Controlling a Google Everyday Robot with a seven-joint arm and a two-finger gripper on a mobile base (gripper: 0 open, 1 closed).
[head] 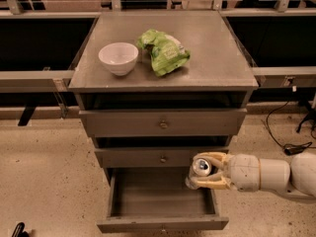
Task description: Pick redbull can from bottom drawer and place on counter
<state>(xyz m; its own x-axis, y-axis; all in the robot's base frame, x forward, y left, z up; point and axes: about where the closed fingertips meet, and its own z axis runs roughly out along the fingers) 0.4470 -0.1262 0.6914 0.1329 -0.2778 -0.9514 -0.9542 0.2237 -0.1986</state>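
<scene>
The redbull can (200,168) shows its silver top and is held in my gripper (206,171), whose cream fingers are shut around it. The gripper comes in from the right and holds the can above the right side of the open bottom drawer (161,200), level with the front of the middle drawer. The drawer's inside looks empty. The grey counter (212,53) lies well above the can.
A white bowl (118,58) stands on the counter's left part and a green crumpled bag (163,51) lies next to it near the middle. The two upper drawers (163,124) are shut. Cables (291,132) lie on the floor at the right.
</scene>
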